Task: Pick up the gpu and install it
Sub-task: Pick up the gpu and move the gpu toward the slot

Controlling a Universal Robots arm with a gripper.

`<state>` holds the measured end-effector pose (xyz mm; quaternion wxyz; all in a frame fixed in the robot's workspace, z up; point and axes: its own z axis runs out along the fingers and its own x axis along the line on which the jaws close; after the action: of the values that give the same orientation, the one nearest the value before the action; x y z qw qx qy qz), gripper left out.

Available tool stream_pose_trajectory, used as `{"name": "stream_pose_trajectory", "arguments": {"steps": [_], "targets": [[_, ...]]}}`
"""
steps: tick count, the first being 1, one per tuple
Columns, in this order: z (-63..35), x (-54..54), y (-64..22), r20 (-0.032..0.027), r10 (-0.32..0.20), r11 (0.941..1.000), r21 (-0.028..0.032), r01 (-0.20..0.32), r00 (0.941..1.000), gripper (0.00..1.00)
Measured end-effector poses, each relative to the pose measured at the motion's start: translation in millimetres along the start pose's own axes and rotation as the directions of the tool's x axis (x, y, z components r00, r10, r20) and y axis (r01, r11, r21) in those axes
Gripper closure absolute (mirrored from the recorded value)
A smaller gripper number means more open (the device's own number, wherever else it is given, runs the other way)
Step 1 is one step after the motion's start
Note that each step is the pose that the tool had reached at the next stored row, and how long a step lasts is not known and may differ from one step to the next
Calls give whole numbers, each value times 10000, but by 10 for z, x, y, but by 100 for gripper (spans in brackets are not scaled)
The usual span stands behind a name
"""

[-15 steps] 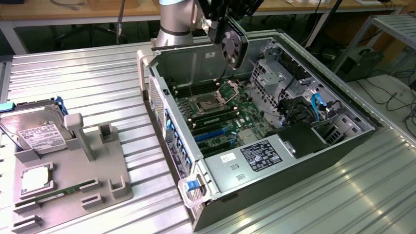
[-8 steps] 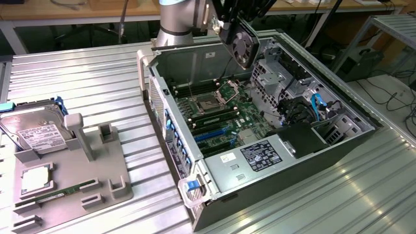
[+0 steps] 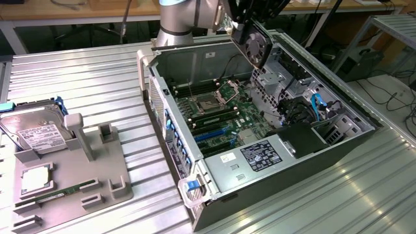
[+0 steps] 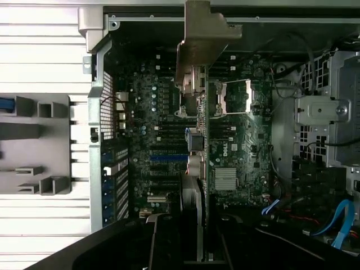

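The gpu (image 3: 252,41), a flat dark card with a round fan on its face, hangs tilted above the open computer case (image 3: 293,195), over its far end. My gripper (image 3: 239,22) is shut on the card's upper part. In the wrist view the gpu (image 4: 201,140) is seen edge-on between my dark fingers (image 4: 163,242), and its silver bracket (image 4: 205,34) is at the far end. The green motherboard (image 4: 242,140) lies below the card, with a gap between them. The blue expansion slots (image 3: 211,136) sit on the board nearer the case's back.
On the exterior view's left, a grey holder tray (image 3: 97,165) carries a silver hard drive (image 3: 36,129), a square processor (image 3: 36,178) and a narrow RAM stick (image 3: 58,192). Inside the case are a black power supply (image 3: 263,156) and blue cables (image 3: 318,105). Everything rests on a ribbed metal table (image 3: 97,73).
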<state>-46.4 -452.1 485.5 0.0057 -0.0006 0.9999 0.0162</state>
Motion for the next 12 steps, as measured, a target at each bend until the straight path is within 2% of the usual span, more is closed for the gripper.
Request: {"name": "stream_pose_trajectory", "arguments": {"steps": [12], "targets": [[35,-255,-1,3,11,10000,0,-11,10000,72]]}}
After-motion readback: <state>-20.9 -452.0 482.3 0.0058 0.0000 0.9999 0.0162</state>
